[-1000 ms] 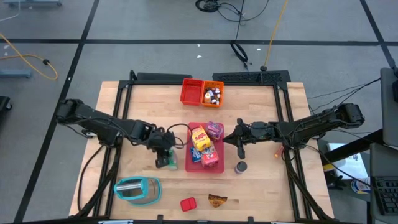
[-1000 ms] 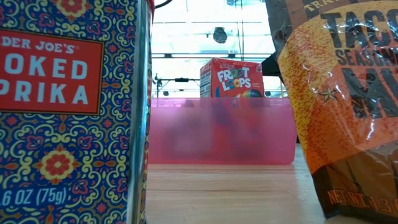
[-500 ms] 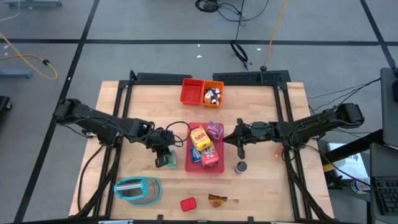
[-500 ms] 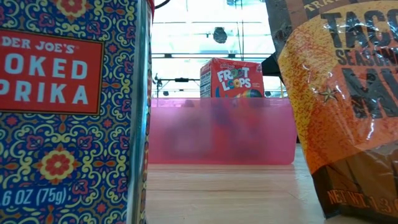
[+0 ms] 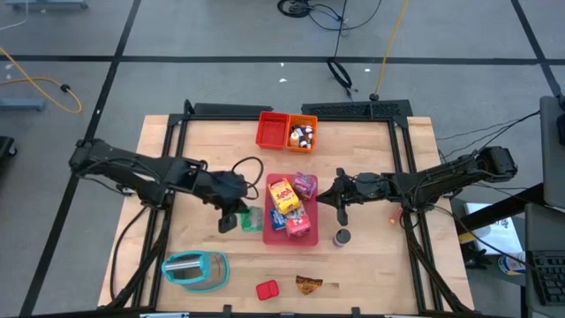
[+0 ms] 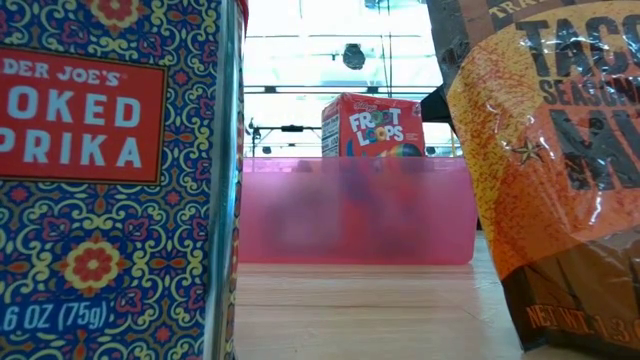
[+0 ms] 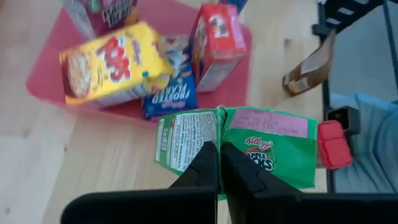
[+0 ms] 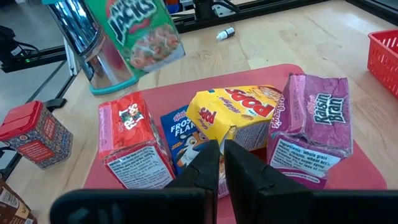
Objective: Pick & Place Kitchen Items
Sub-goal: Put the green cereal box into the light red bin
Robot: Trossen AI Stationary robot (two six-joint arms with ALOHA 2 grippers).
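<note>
High view straight down over whole table, low view at tabletop level hard against paprika tin (image 6: 110,180), both wrist views close on pink tray (image 8: 298,71), shared with high view (image 5: 267,231).

**Count on the table**

You have five cereal boxes: green (image 7: 249,146), yellow (image 8: 239,115), red (image 8: 130,146), blue (image 8: 180,134), purple (image 8: 314,127). One pink tray (image 5: 269,234). Two bins, red (image 5: 272,131) and orange (image 5: 303,132). One red tin (image 5: 267,289), one brown packet (image 5: 308,283), one grey can (image 5: 342,237). Two arms.
</note>
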